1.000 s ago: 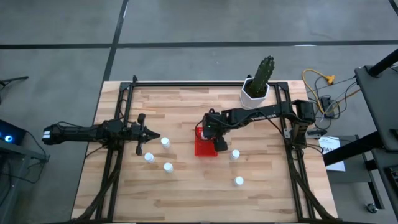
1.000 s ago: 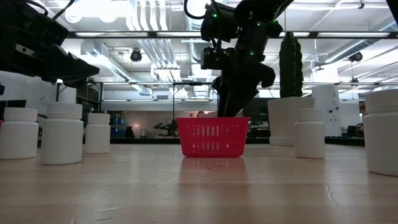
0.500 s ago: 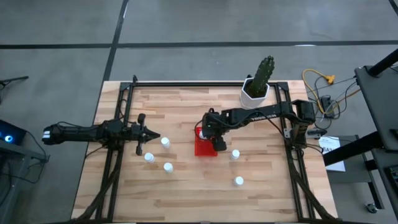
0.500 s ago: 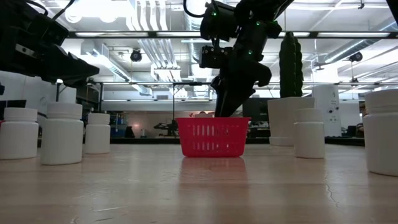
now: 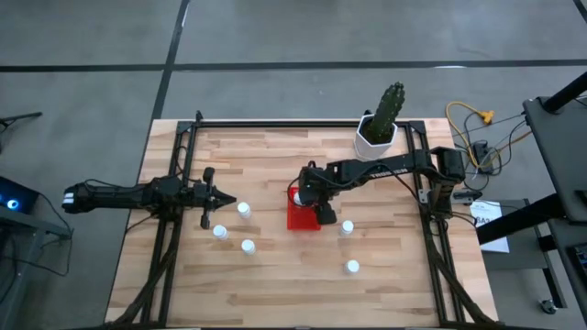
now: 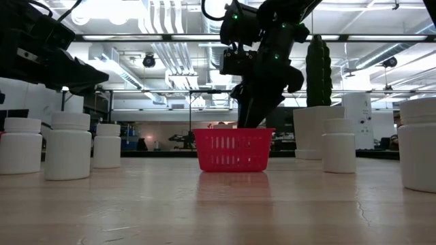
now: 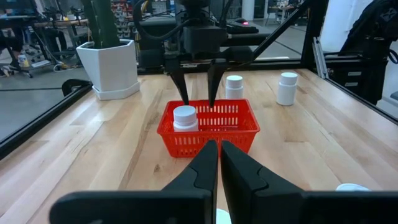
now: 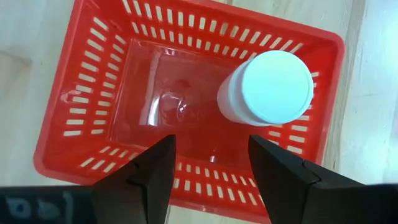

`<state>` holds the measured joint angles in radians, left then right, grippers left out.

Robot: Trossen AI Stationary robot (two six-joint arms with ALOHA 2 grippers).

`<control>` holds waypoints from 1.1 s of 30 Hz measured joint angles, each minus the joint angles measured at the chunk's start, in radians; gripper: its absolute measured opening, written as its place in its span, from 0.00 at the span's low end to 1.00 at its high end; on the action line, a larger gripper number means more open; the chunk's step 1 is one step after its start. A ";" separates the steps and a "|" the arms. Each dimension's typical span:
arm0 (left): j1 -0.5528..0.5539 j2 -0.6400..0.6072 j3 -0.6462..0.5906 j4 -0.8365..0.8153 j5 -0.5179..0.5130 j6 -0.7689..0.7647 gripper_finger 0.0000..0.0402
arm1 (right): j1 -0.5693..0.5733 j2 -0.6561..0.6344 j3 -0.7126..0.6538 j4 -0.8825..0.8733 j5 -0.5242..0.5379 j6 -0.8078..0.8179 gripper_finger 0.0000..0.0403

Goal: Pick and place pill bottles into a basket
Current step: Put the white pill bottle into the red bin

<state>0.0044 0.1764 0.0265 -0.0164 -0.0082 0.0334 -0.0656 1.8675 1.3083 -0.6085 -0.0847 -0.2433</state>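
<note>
Pill bottle (image 8: 266, 88) now stands released in the red basket (image 8: 87, 118), right gripper (image 8: 211, 163) spread wide above it; five bottles remain on the worktop (image 5: 275, 284).

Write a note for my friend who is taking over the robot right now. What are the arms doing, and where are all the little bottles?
Right gripper: open, over the red basket, holding nothing.
Left gripper: shut, empty, waiting at the table's left side beside three bottles.
Done: one pill bottle stands upright in the basket.
Left: five bottles on the table. Three on the left, two right of the basket.
The cactus pot at the back is not part of the job.
</note>
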 joint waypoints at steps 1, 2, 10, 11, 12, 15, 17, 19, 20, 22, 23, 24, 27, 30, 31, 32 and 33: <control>0.000 0.000 0.000 0.000 0.000 0.000 0.00 | 0.000 0.000 0.000 0.001 0.000 -0.002 0.48; 0.000 0.000 0.000 0.000 0.000 0.000 0.00 | 0.000 0.000 0.000 0.001 -0.001 -0.006 0.48; 0.000 0.000 0.000 0.000 0.000 0.000 0.00 | 0.000 0.000 0.000 0.038 -0.047 -0.035 0.48; 0.000 0.000 0.000 0.000 0.000 0.000 0.00 | 0.001 0.000 0.000 0.048 -0.048 -0.035 0.48; 0.000 0.000 0.000 0.000 0.000 0.000 0.00 | 0.001 0.000 0.000 0.059 -0.048 -0.037 0.48; 0.000 0.000 0.000 0.000 0.000 0.000 0.00 | 0.001 0.000 0.000 0.086 -0.048 -0.042 0.48; 0.000 0.000 0.000 0.000 0.000 0.000 0.00 | 0.001 0.000 0.000 0.096 -0.048 -0.045 0.48; 0.000 0.000 0.000 0.000 0.000 0.000 0.00 | 0.001 0.000 0.000 0.098 -0.048 -0.045 0.48; 0.000 0.000 0.000 0.000 0.000 0.000 0.00 | 0.001 0.000 0.000 0.098 -0.047 -0.045 0.48; 0.000 0.000 0.000 0.000 0.000 0.000 0.00 | 0.001 0.000 0.000 0.095 -0.047 -0.043 0.48; 0.000 0.000 0.000 0.000 0.000 0.000 0.00 | 0.001 0.000 0.000 0.094 -0.047 -0.041 0.48; 0.000 0.000 0.000 0.000 0.000 0.000 0.00 | 0.001 0.000 0.000 0.094 -0.047 -0.040 0.48; 0.000 0.000 0.000 0.000 0.000 0.000 0.00 | 0.001 0.000 0.000 0.093 -0.047 -0.040 0.48; 0.000 0.000 0.000 0.000 0.000 0.000 0.00 | 0.001 0.000 0.000 0.093 -0.047 -0.045 0.48; 0.000 0.000 0.000 0.000 0.000 0.000 0.00 | 0.001 0.000 0.000 0.093 -0.047 -0.047 0.48; 0.000 0.000 0.000 0.000 0.000 0.000 0.00 | 0.002 0.000 0.000 0.094 -0.047 -0.048 0.48; 0.000 0.000 0.000 0.000 0.000 0.000 0.00 | 0.002 0.000 0.000 0.095 -0.047 -0.048 0.48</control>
<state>0.0044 0.1764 0.0265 -0.0166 -0.0082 0.0334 -0.0639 1.8671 1.3083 -0.5140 -0.1314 -0.2916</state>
